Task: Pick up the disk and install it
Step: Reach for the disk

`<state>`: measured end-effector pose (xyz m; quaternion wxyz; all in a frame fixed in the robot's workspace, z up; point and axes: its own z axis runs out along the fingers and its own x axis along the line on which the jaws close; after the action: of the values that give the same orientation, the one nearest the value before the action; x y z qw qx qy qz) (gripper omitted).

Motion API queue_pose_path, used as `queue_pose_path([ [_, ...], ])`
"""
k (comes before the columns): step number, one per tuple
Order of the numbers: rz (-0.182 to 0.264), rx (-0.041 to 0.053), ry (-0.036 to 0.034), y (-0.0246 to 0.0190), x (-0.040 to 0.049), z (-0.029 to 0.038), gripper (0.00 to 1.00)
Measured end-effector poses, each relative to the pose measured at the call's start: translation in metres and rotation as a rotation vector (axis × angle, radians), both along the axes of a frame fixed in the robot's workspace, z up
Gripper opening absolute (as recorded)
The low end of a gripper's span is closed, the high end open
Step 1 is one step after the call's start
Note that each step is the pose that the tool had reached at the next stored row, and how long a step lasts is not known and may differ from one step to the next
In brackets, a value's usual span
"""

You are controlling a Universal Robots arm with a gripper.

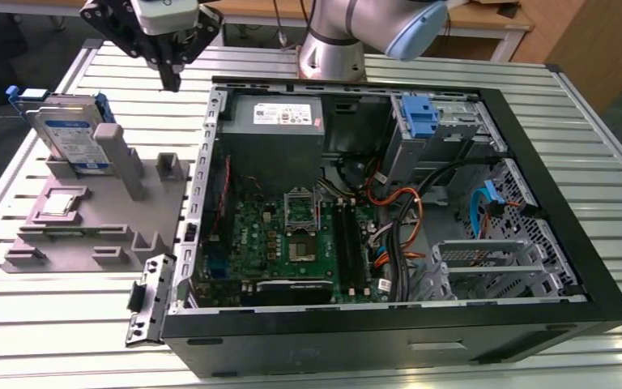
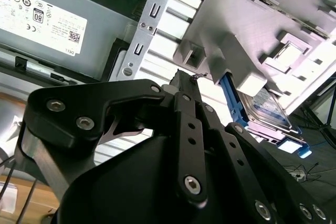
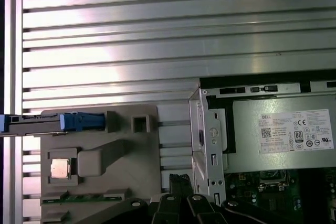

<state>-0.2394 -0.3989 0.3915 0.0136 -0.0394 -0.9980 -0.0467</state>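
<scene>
The disk (image 1: pixel 70 134) is a silver-grey drive with a blue-and-white label in a blue bracket. It stands on edge in a slot of the grey holder (image 1: pixel 95 227), at the exterior view's left. The second wrist view shows the disk (image 2: pixel 265 111) beside the holder's posts, and the first wrist view shows the disk (image 3: pixel 52 123) edge-on. My gripper (image 1: pixel 168 81) hangs above the slatted table between the holder and the computer case, apart from the disk. Its black fingers meet at the tip with nothing between them, as both wrist views show of the gripper (image 2: pixel 182 77) (image 3: pixel 178 179).
An open computer case (image 1: pixel 570 243) lies on the slatted table with its power supply (image 1: pixel 279 121), motherboard (image 1: pixel 289 235) and cables exposed. A blue bracket (image 1: pixel 421 117) sits in the upper drive bay; a metal drive cage (image 1: pixel 489 263) lies lower. A small chip (image 1: pixel 62 203) rests on the holder.
</scene>
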Motion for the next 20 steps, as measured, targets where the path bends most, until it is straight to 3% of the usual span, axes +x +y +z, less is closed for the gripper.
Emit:
queue_pose_path([
  [20, 0.000, 0.0001, -0.0033, 0.0000, -0.0154, 0.0000, 0.11],
])
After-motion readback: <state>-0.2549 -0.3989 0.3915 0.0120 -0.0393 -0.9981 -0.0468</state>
